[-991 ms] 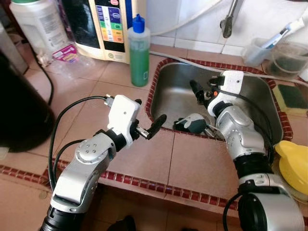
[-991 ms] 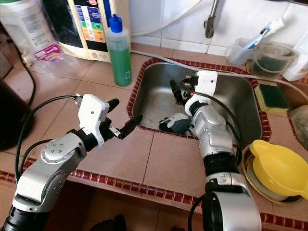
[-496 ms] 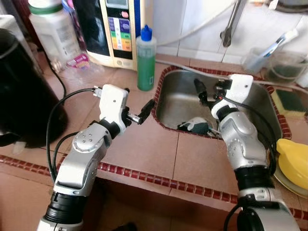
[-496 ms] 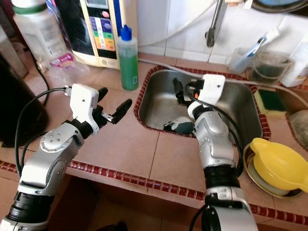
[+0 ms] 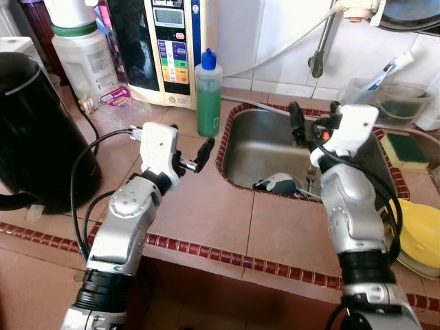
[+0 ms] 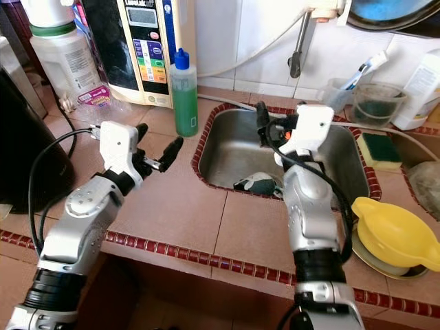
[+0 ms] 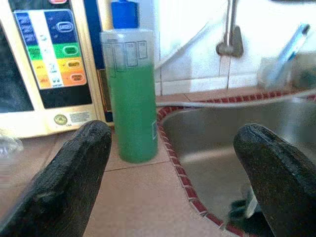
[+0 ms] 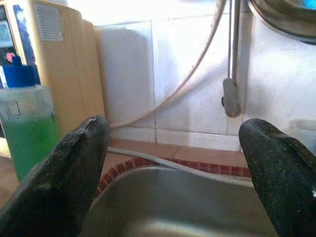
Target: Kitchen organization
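Observation:
A green soap bottle (image 5: 208, 96) with a blue cap stands on the tiled counter, left of the steel sink (image 5: 247, 148). A dark and white crumpled item (image 5: 275, 184) lies in the sink by its front rim. My left gripper (image 6: 159, 141) hovers open over the counter left of the sink, empty, pointing toward the soap bottle (image 7: 132, 113). My right gripper (image 6: 278, 115) is open above the sink and holds nothing. It faces the tiled back wall, the hose and the faucet (image 8: 231, 96).
A black kettle (image 5: 34, 151) stands at the left, with a white jar (image 5: 86, 58) and a cream appliance (image 5: 172, 48) behind. Clear containers (image 5: 385, 96) and a green sponge (image 5: 402, 148) sit right of the sink. A yellow dish (image 5: 419, 230) is at the near right.
The camera has risen and pulled back. My left gripper moved from the sink's front-left rim toward the soap bottle. My right gripper lifted from low over the sink to higher above it.

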You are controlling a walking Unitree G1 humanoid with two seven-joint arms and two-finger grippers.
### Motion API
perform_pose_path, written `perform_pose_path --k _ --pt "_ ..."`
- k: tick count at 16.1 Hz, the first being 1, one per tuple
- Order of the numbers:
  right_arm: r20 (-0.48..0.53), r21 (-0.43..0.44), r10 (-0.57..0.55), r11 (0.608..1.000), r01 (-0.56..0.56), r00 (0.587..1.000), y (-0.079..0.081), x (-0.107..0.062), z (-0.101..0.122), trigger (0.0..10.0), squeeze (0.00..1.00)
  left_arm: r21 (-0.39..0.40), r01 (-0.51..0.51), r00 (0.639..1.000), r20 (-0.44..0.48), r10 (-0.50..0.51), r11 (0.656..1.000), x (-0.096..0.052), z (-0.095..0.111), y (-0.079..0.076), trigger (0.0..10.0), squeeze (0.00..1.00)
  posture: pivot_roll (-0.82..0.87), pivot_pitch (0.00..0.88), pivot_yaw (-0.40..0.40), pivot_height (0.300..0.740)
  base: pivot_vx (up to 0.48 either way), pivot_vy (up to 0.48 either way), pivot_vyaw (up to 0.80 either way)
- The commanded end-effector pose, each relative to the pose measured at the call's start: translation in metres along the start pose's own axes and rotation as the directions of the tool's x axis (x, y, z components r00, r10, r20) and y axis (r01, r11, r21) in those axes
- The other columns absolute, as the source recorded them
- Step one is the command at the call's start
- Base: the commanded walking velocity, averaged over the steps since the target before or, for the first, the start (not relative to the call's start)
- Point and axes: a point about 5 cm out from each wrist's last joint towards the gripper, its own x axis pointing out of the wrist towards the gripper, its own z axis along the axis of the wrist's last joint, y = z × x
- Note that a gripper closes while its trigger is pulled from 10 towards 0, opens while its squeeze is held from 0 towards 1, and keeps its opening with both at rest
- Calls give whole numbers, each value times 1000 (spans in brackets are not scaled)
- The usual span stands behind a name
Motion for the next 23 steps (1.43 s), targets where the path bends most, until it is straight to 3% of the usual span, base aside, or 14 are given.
perform_pose_path --k 1,9,16,23 --pt "37 -12 -7 1000 7 999 3 -2 6 10000 0 50 6 1000 -13 -6 999 -1 -5 -2 10000 0 -158 13 49 740 0 0 0" --pt "25 -39 6 999 -5 1000 13 -8 -2 10000 0 77 18 999 33 -21 997 -1 -6 -1 10000 0 -150 0 47 740 0 0 0" --pt "20 -54 9 999 -8 1000 12 -8 -2 10000 0 85 33 998 46 -37 996 -2 -3 1 10000 0 -146 0 42 740 0 -302 0" --pt "127 -68 -11 997 20 992 1 0 19 10000 0 103 25 996 84 -34 994 1 11 8 10000 0 -137 0 33 740 0 -338 0"
